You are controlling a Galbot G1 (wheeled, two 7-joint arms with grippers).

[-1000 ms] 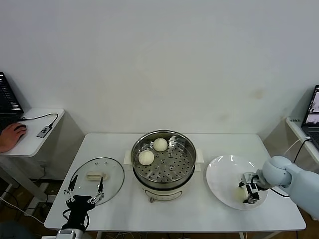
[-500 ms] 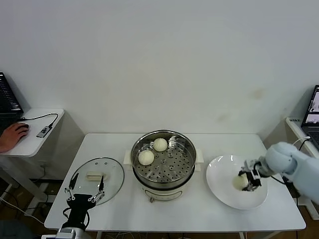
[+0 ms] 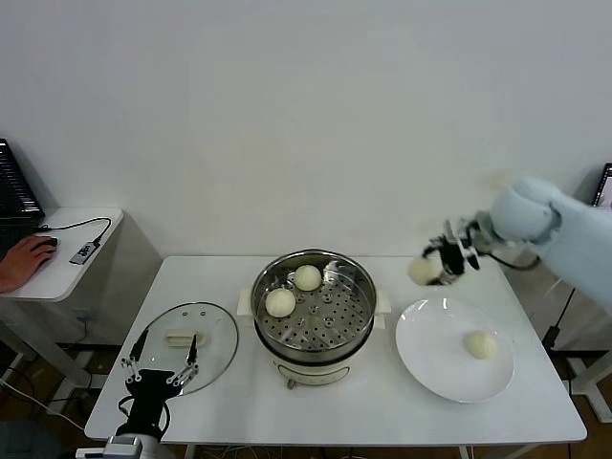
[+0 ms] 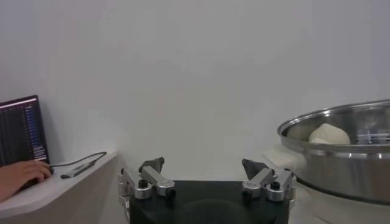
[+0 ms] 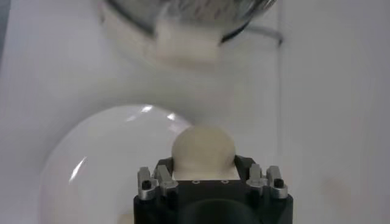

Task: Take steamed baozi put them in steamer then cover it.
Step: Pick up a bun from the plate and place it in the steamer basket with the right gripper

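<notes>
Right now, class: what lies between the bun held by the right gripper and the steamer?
Head view: nothing but bare table. The right gripper holds its baozi in the air above the plate's far edge, beside the steamer.

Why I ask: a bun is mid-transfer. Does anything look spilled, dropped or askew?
Nothing stands out. The right gripper holds a baozi above the plate; two sit in the steamer.

The steamer [image 3: 314, 311] stands mid-table, open on top; two buns [image 3: 294, 290] fill its far-left part, leaving the near and right tray bare. To its right the table gap before the plate [image 3: 432, 359] is free. The glass lid [image 3: 191, 337] blocks the near-left table, the left gripper [image 3: 163, 361] hovering at its near edge.
</notes>
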